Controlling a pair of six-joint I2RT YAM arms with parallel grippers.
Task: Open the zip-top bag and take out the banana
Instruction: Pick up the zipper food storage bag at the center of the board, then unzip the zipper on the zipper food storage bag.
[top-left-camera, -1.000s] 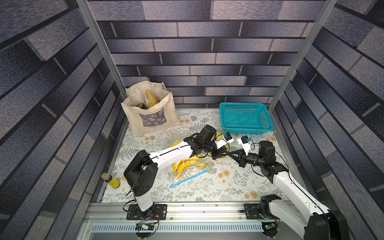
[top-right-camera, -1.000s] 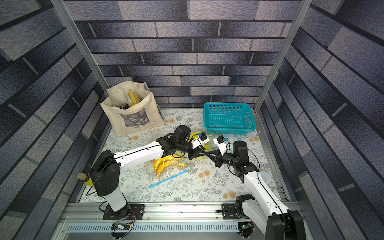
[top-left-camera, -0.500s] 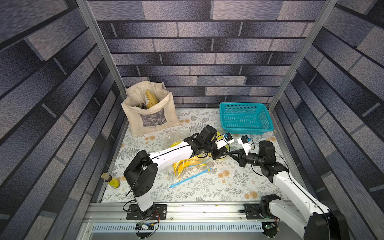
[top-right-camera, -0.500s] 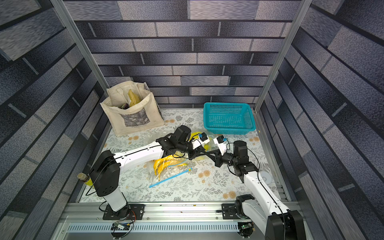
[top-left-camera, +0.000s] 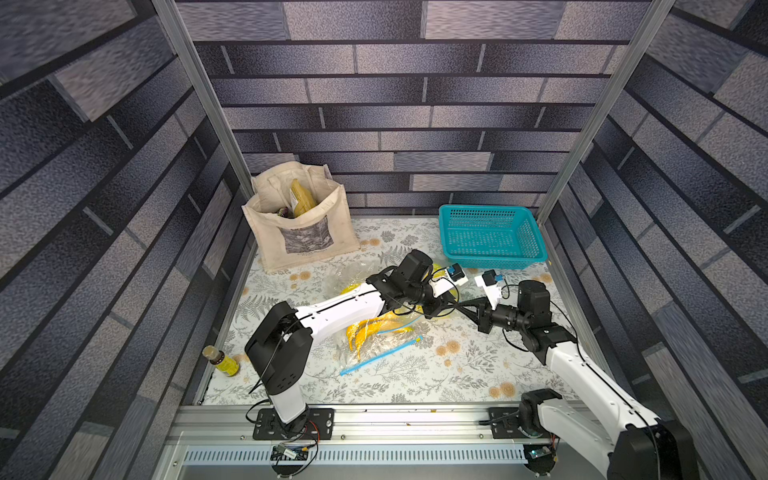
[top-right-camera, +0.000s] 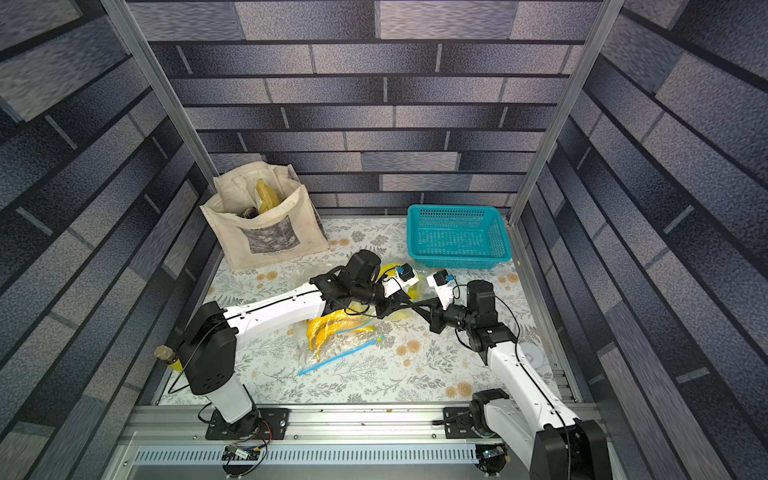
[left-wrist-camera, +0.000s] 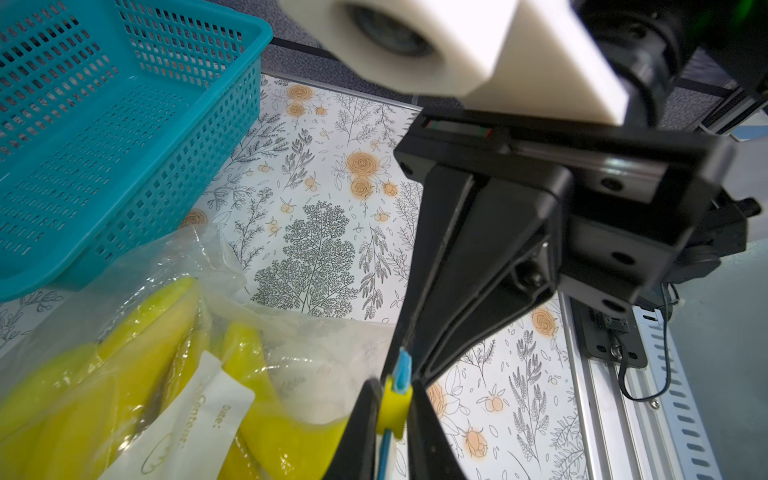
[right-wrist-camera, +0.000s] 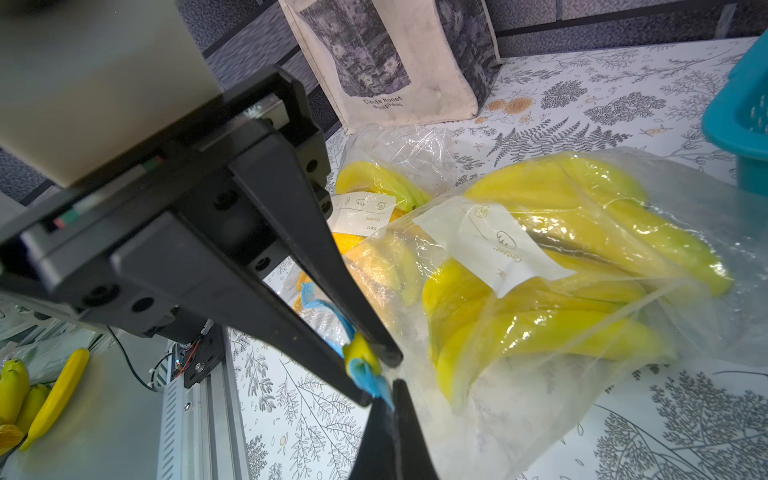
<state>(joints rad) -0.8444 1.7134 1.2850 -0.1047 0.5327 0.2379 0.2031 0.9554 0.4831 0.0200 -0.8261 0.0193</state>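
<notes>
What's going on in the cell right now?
Both arms are working on a clear bag of bananas lying on the table. The left gripper is slightly open around the yellow zip slider, and the right gripper pinches the blue zip strip right beside it. The bananas are inside the bag; how far the zip is open cannot be told.

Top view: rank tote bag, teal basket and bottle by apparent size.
1. tote bag
2. teal basket
3. bottle, far the smallest

The tote stands taller, nearer the camera, so its lead over the basket is unsure.
</notes>
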